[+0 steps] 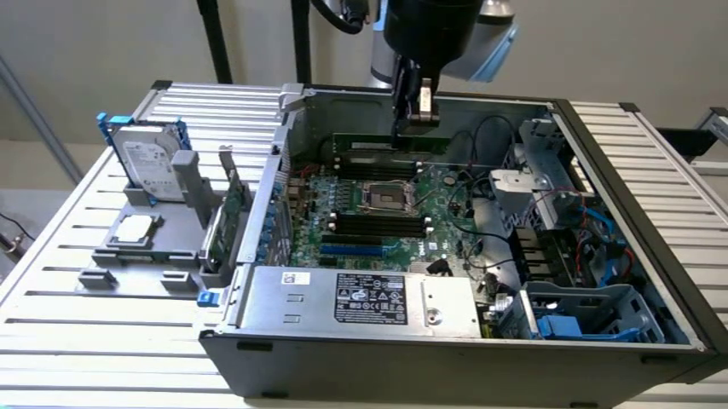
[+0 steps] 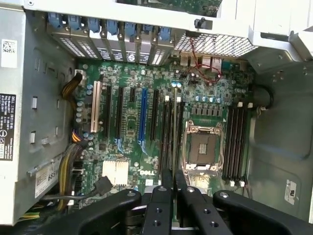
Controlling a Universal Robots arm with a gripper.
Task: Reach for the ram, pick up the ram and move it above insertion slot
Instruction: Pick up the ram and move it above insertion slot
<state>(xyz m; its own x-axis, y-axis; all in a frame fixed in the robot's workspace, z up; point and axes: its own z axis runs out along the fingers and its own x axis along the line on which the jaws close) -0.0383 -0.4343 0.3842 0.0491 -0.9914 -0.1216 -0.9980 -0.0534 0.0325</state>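
The ram (image 1: pixel 370 142) is a long, thin green stick held level above the motherboard (image 1: pixel 449 213) inside the open computer case. My gripper (image 1: pixel 413 128) comes down from above and is shut on the stick near its middle as the exterior view sees it. In the wrist view the ram (image 2: pixel 174 127) shows edge-on as a thin line running out from between my two black fingers (image 2: pixel 167 182). It hangs over the black memory slots (image 2: pixel 167 142) that lie between the CPU socket (image 2: pixel 201 147) and the blue expansion slot (image 2: pixel 143 115). The stick stays clear of the board.
The case walls (image 1: pixel 637 213) ring the board, with a power supply (image 1: pixel 364 298) at the front and a blue drive cage (image 1: pixel 592 315) at the exterior view's right. Outside at the left, a grey holder carries an upright green expansion card (image 1: pixel 234 213), a hard drive (image 1: pixel 153 162) and a processor chip (image 1: pixel 135 228).
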